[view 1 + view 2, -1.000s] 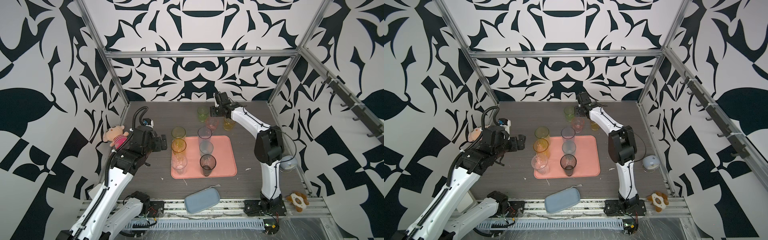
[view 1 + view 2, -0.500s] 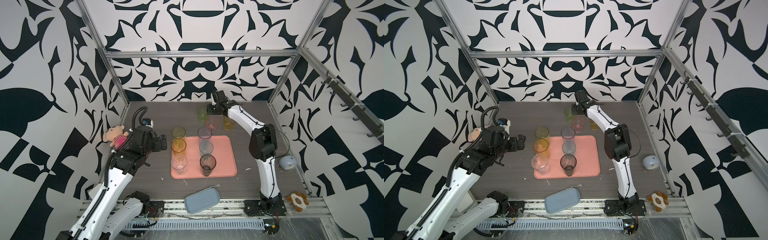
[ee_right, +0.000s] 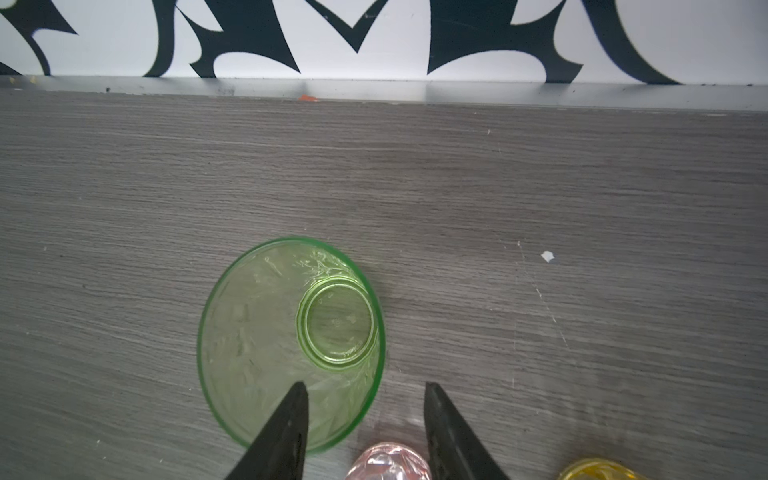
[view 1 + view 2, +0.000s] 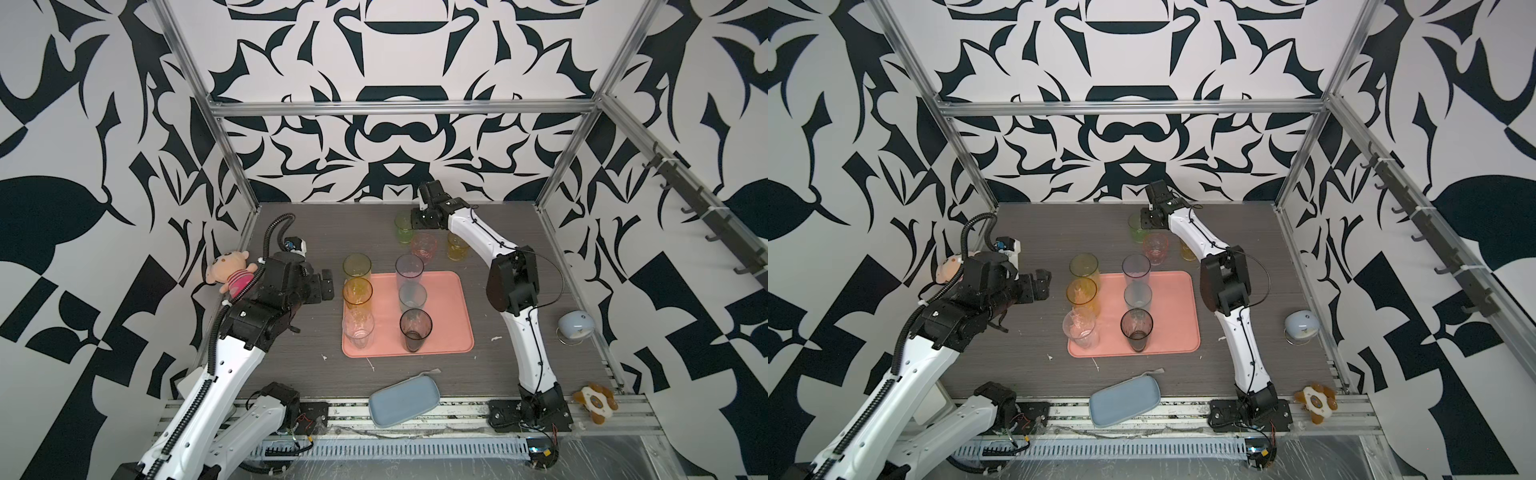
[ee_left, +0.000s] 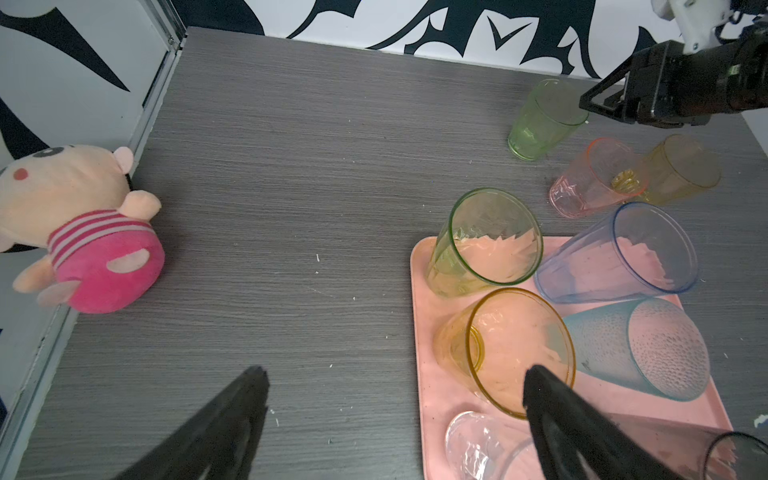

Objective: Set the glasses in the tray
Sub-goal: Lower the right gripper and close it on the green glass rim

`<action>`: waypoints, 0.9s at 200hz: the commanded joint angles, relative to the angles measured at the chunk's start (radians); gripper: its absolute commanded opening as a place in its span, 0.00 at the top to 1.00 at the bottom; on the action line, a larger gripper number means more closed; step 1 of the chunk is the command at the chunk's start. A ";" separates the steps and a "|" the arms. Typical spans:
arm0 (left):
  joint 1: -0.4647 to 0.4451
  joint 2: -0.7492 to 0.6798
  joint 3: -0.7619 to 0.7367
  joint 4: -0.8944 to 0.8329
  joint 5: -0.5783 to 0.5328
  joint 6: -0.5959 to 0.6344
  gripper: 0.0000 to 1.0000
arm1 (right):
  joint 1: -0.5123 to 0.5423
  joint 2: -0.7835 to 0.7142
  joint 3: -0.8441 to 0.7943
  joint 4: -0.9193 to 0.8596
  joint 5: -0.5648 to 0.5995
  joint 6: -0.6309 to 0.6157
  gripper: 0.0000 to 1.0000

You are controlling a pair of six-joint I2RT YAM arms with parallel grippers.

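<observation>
Tray (image 4: 451, 324): salmon, low-rimmed, mid-counter (image 4: 316, 232). Six glasses (image 4: 411, 297) stand upright on it in two rows.

Left tool (image 4: 328, 284): jaws wide, empty, just beside the tray's left edge.

Far counter, off the tray: pink glass (image 4: 424, 246), yellow glass (image 4: 456, 248), green glass (image 3: 291, 340). All are short, see-through, upright and close together.

Green glass, handling: likely light, stiff, slick and breakable. Best pinched gently at the rim wall, one finger inside and one outside.

Right tool (image 3: 365, 386): jaws half-wide, straddling the green glass's near wall, gap showing, nothing gripped.
</observation>
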 commanded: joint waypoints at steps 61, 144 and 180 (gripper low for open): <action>0.001 -0.014 -0.010 -0.010 -0.005 0.002 0.01 | -0.003 0.012 0.077 -0.018 0.006 0.030 0.62; 0.001 -0.008 -0.009 -0.013 -0.004 0.004 0.00 | -0.003 0.064 0.142 -0.037 -0.002 0.035 0.66; 0.001 -0.006 -0.008 -0.013 -0.004 0.003 0.00 | -0.003 0.083 0.180 -0.056 -0.017 0.033 0.75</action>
